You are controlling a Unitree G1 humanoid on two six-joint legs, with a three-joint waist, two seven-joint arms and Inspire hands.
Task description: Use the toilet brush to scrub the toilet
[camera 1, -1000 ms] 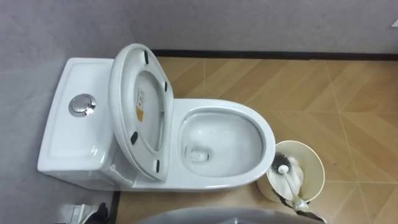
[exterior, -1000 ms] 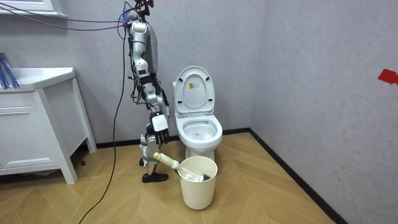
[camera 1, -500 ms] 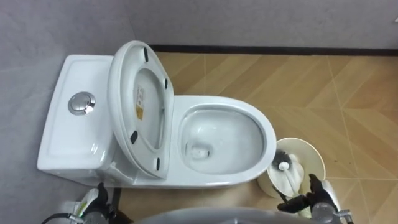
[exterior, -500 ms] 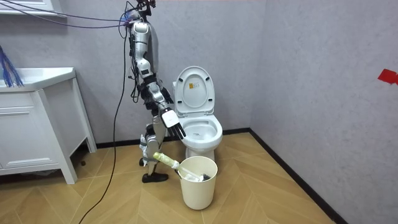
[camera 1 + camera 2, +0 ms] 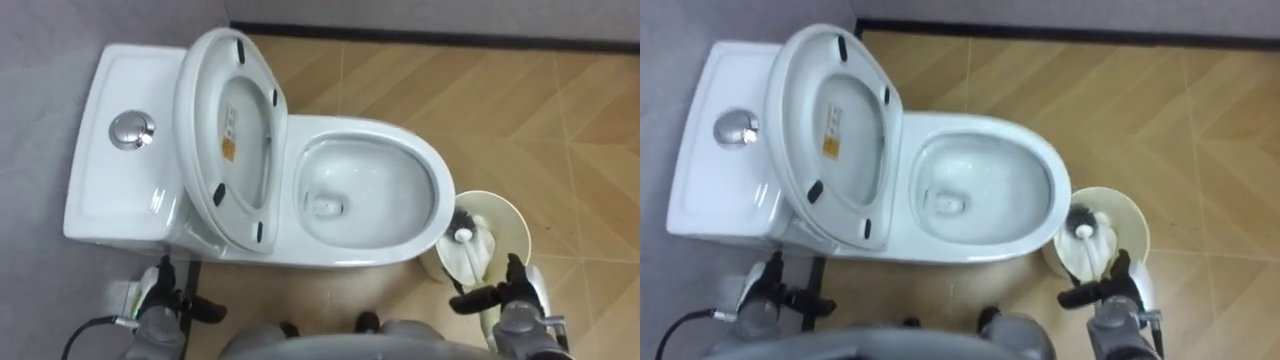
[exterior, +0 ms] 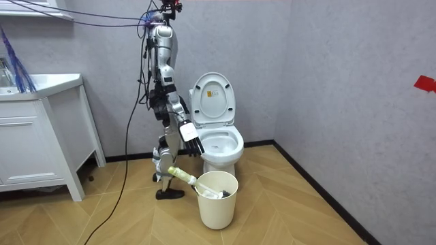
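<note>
A white toilet [image 5: 432, 185] stands open, its seat and lid [image 5: 232, 128] tipped up against the tank [image 5: 95, 195]. The bowl holds a little water. Right of the bowl is a cream bucket [image 5: 518, 224] with the toilet brush [image 5: 461, 237] resting in it, dark bristles up. In the room view the brush handle [image 6: 181, 175] sticks out of the bucket [image 6: 218, 201] toward the robot. My right hand [image 5: 505, 298] hovers open just in front of the bucket, empty. At the lower left my left hand [image 5: 162, 305] hangs open, empty too.
I stand beside the toilet [image 6: 216, 139], on the room view's left of it. A white sink cabinet [image 6: 41, 146] is further left. Grey walls close in behind and to the right. Wood floor [image 5: 520, 120] lies beyond the bowl.
Both hands have risen into the eye view at the bottom corners. In the room view my right arm swung forward from my side toward the bowl. The head camera tipped down slightly.
</note>
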